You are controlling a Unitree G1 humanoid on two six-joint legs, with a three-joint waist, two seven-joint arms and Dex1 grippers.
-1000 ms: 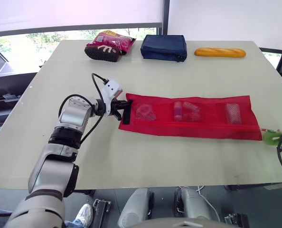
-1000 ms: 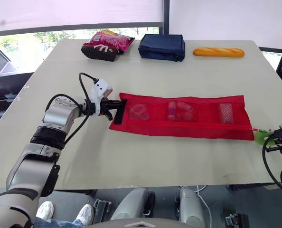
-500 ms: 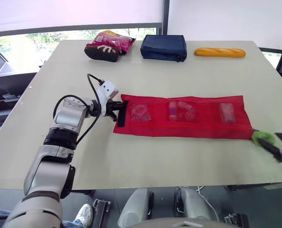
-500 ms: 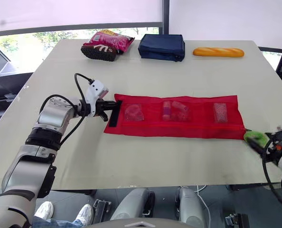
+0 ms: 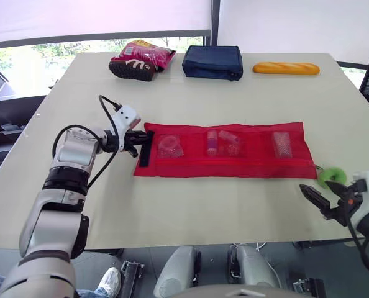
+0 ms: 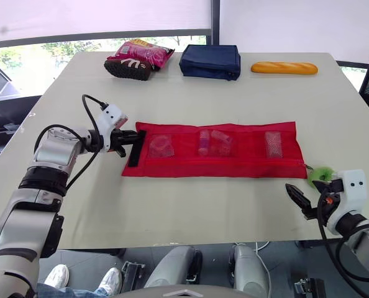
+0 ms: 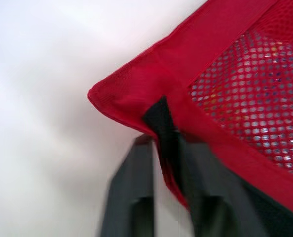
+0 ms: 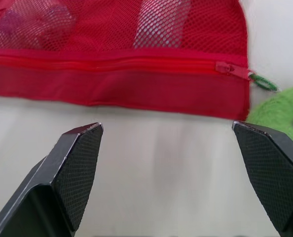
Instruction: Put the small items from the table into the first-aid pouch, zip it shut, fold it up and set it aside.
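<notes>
At lower right the right pincer hangs spread beside the green pull tag, the zip slider seemingly at its end stop. Across the middle of the desk lies the red pouch, flat, small items showing through its mesh. At centre left the left pincer pinches its end, probably anchoring it for folding.

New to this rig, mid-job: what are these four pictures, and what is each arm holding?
This is a two-armed humanoid robot. The two wide pictures come from its head, looking down over the table; the close ones come from wrist cameras. The left gripper is shut on the left end of the red pouch, lying flat with small items in its mesh pockets. The right gripper is open and empty, near the green zip tag. A snack bag, navy case and bread loaf lie at the far edge.
</notes>
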